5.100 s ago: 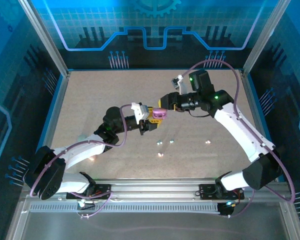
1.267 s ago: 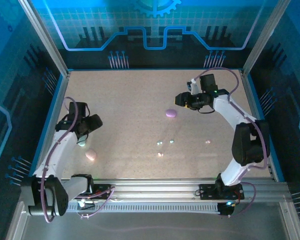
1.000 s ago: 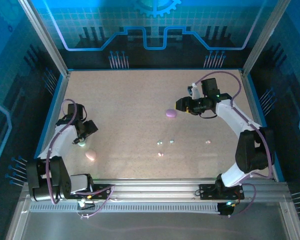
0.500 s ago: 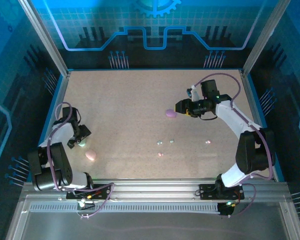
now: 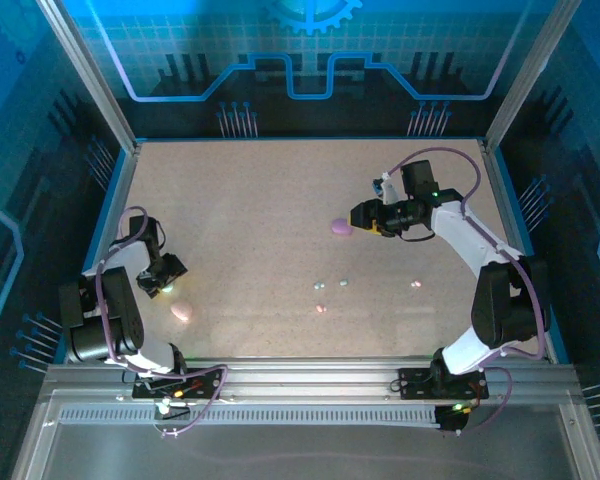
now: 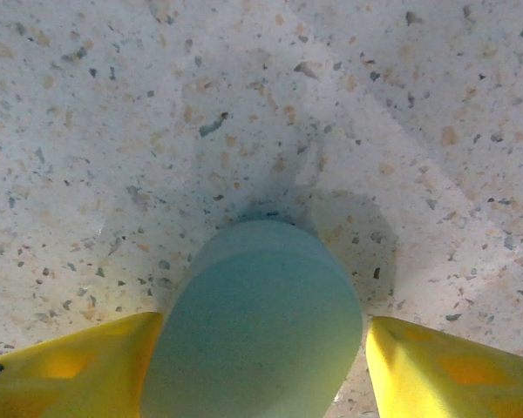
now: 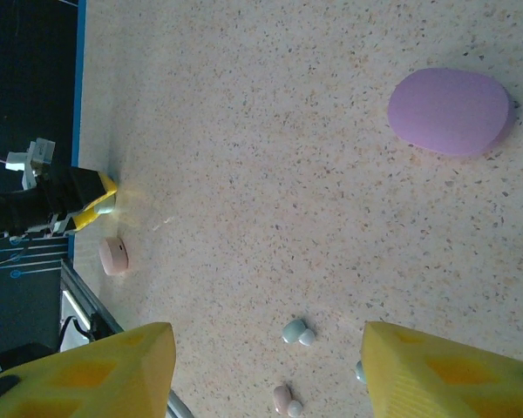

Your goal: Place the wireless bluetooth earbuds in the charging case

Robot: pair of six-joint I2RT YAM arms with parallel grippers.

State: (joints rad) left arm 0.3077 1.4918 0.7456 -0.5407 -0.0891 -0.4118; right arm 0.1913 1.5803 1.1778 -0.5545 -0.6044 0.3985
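Note:
A pale green pebble-shaped case lies on the table between my left gripper's yellow fingertips. The gripper is open: the left tip touches the case and a thin gap shows at the right tip. From above, this gripper sits at the table's left edge. My right gripper hovers open just right of a purple case, with nothing between its fingers. Tiny whitish-green earbuds lie mid-table, one pair in the right wrist view.
A pink case lies just in front of the left gripper and appears again from the right wrist. A pinkish earbud and another lie near the green ones. Metal frame posts and blue walls ring the table.
Five seconds ago both grippers met at the purple case mid-table. The case now lies on the table, the left arm has folded back left onto the green case, and the right gripper moved lower and a little to the right.

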